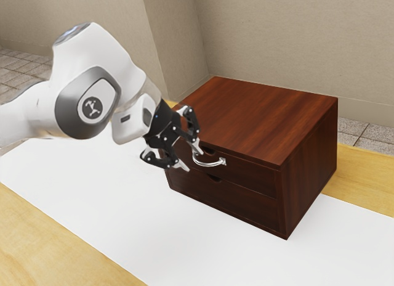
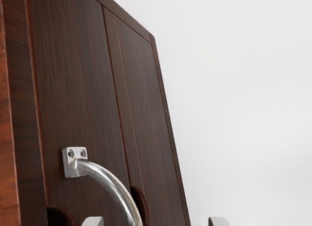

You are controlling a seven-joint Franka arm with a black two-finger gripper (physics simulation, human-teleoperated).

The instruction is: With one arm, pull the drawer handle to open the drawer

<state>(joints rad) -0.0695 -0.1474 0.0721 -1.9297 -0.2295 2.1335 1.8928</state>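
Observation:
A dark wooden cabinet [image 1: 265,122] with two stacked drawers stands on the white mat. The upper drawer front [image 1: 246,170] carries a curved silver handle [image 1: 209,161], and it sits flush with the cabinet. My black gripper [image 1: 189,155] is at the handle's end toward the exterior view's left, open, one finger above and one below it. In the wrist view the handle [image 2: 109,184] arcs from its bracket [image 2: 74,160] down between my two fingertips [image 2: 92,221], closer to one of them, with a wide gap to the other.
The lower drawer [image 1: 225,196] has a finger notch at its upper edge. The white mat [image 1: 123,212] lies over a wooden table [image 1: 43,255]. Beige walls rise behind the cabinet.

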